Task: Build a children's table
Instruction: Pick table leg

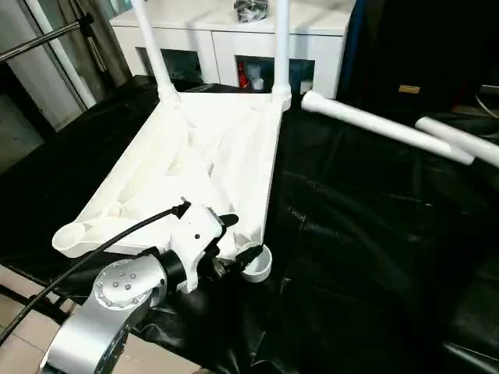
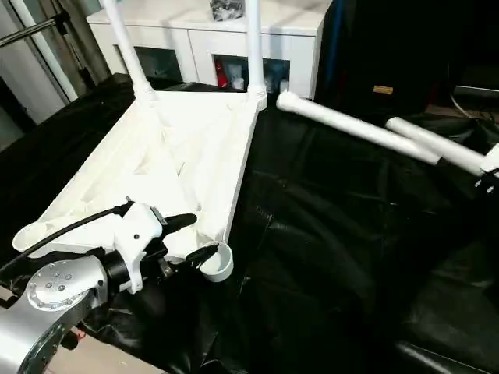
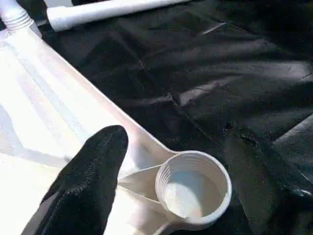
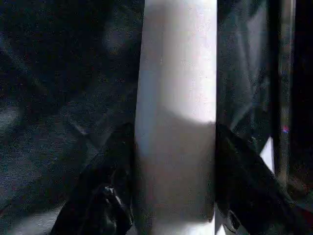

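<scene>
The children's table's white tabletop (image 1: 195, 156) lies underside up on a black sheet. Two white legs (image 1: 281, 47) stand upright in its far corner sockets. My left gripper (image 1: 238, 238) is open at the near right corner. One black finger (image 3: 93, 171) hovers over the ribbed underside, right beside the empty round socket (image 3: 193, 188). Two loose legs lie at the right, one (image 1: 382, 125) behind the other (image 2: 444, 148). My right gripper (image 4: 176, 196) is shut on the nearer leg (image 4: 176, 98), with a finger on each side of the tube.
A white glass-door cabinet (image 1: 234, 39) stands just behind the tabletop. The black sheet (image 1: 366, 257) spreads in wrinkles over the right and near side. A metal rail (image 1: 39, 39) crosses the far left. Bare floor (image 1: 15, 312) shows at the near left.
</scene>
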